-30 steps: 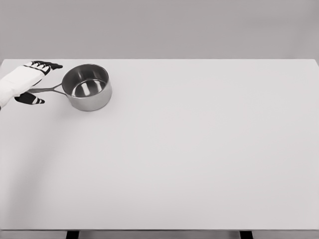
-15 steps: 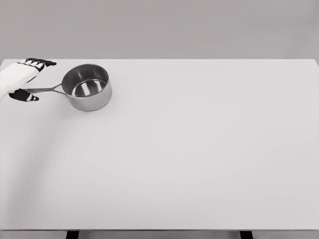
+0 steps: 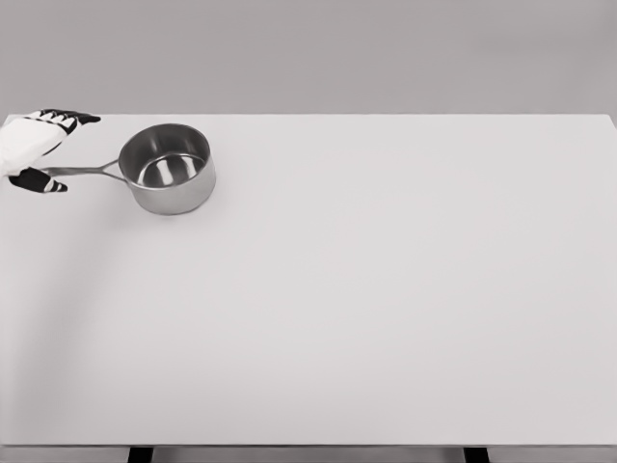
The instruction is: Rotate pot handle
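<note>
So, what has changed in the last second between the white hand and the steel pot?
The left hand has drawn back toward the picture's left edge, along the handle of the round stainless-steel pot, so more of the handle now shows. Its fingers are spread near the handle's end; whether they touch it cannot be told. The pot has stayed in place on the white table, handle pointing left.

1 head view, high and angled down across the whole white table (image 3: 386, 289) toward a grey wall
</note>
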`<state>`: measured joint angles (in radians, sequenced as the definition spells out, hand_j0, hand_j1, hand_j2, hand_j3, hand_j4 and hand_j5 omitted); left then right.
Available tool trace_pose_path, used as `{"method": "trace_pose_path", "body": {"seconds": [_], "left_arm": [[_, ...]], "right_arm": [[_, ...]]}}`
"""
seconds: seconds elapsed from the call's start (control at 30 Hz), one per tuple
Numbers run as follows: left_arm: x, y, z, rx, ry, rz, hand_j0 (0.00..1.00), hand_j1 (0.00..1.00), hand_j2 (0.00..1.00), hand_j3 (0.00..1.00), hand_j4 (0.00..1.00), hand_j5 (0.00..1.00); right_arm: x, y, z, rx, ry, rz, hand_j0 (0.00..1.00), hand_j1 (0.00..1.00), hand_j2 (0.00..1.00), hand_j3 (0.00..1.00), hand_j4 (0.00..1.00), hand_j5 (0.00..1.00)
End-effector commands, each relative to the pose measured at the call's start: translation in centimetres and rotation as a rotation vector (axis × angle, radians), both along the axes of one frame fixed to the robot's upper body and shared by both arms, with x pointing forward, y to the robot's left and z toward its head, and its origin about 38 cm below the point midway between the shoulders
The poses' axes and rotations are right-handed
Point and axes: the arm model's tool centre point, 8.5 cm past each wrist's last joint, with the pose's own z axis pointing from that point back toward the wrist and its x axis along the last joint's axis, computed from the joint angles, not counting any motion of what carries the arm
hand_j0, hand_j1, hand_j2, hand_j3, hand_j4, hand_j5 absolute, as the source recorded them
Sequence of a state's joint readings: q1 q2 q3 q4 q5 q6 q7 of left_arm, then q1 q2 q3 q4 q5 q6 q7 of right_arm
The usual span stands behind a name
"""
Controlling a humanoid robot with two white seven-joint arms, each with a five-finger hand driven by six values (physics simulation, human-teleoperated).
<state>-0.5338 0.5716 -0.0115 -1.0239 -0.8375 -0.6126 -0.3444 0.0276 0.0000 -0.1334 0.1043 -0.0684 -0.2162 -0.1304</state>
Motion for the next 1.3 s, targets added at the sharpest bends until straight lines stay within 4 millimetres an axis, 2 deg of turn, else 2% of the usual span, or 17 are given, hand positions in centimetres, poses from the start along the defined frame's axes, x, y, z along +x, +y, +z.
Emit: {"method": "trace_pose_path", "body": {"seconds": [0.0,1.27], "left_arm": [[0.0,0.1,-0.1,-0.003,0.003,0.005,1.0,1.0,1.0,1.0,1.0,1.0],[1.6,0.5,0.8,0.014,0.004,0.034,1.0,1.0,1.0,1.0,1.0,1.0]], "right_arm": [[0.0,0.0,0.0,0.0,0.0,-0.001,1.0,1.0,1.0,1.0,1.0,1.0],[0.0,0.0,0.0,0.0,0.0,-0.001,1.0,1.0,1.0,1.0,1.0,1.0]]}}
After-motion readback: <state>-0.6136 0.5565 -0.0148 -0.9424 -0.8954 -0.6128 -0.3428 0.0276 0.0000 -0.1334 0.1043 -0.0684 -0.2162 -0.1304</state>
